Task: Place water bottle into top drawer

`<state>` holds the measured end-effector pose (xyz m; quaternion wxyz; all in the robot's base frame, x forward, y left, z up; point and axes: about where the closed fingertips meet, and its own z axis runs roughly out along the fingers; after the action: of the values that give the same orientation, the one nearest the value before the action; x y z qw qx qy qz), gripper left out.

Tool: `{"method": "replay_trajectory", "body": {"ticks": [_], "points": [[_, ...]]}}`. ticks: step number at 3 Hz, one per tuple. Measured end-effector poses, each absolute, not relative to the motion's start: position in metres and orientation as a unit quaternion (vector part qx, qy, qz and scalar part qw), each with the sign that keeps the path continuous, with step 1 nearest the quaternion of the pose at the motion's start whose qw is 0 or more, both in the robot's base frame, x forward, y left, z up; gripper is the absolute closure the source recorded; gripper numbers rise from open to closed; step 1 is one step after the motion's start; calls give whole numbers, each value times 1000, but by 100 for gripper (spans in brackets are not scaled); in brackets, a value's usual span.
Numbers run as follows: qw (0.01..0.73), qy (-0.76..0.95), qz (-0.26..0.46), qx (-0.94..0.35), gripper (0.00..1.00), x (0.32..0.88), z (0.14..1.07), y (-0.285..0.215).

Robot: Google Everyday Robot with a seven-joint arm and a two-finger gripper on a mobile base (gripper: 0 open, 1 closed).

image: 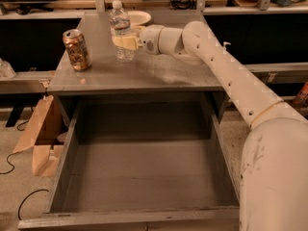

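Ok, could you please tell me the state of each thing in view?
water bottle: upright on the cabinet top, capped.
end effector: at the water bottle's middle.
top drawer: pulled open, empty.
can: upright on the cabinet top, apart from the bottle.
plate: flat, behind the bottle.

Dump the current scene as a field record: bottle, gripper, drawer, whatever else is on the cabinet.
water bottle: upright on the cabinet top, toward the back, white cap on
gripper: at the water bottle's middle, arm reaching in from the right
top drawer: pulled out toward the camera, water bottle not in it
can: upright on the cabinet top, left of the water bottle, apart from it
plate: behind the water bottle, near the back edge
task state: placing not yet done
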<state>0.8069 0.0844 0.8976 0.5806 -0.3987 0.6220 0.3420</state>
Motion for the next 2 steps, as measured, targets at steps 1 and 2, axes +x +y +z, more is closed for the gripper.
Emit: {"method": "replay_trajectory", "body": {"ticks": [1, 2], "points": [[587, 614, 354, -390, 100, 787, 906, 83], [621, 598, 355, -363, 100, 748, 934, 67]]}}
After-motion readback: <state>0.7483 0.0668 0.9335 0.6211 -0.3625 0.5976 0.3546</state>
